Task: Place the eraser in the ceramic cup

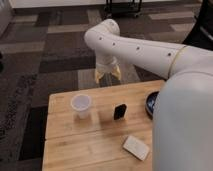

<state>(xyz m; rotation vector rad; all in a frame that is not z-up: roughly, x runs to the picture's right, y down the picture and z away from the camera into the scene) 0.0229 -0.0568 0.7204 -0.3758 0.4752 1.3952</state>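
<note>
The ceramic cup [81, 106], small, white and handleless, stands upright on the left half of the wooden table [75, 150]. A small black block [119, 111] stands upright to the cup's right, apart from it. A flat white rectangular pad [136, 147] lies near the front right. I cannot tell which of the two is the eraser. My gripper [107, 76], with yellow fingertips pointing down, hangs over the table's far edge, behind and between cup and block. It is open and holds nothing.
A dark blue bowl [149, 104] sits at the table's right edge, partly hidden by my white arm [145, 50], which fills the right side of the view. Patterned carpet lies beyond the table, with a black cart base [121, 7] at the back.
</note>
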